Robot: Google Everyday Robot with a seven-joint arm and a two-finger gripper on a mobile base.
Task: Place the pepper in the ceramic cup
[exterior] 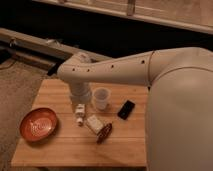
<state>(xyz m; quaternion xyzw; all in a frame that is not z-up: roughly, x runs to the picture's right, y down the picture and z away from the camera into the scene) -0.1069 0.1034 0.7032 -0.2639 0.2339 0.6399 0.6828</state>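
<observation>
A light wooden counter (60,145) stands on grey carpet, with a dark wall behind it. The small dark red, glossy, elongated pepper (104,133) lies on the counter near the front edge, tilted, and nothing holds it. Just beside it at ten o'clock lies a small pale blocky object (94,123). The plain white ceramic cup (101,98) stands upright at twelve o'clock from the pepper, apart from it. A flat black rectangular device (126,109) lies at two o'clock. The robot's white hand (80,119) points down at ten o'clock, left of the cup; I cannot tell how far open it is. A wide orange-red bowl (39,124) sits at nine o'clock, well apart.
</observation>
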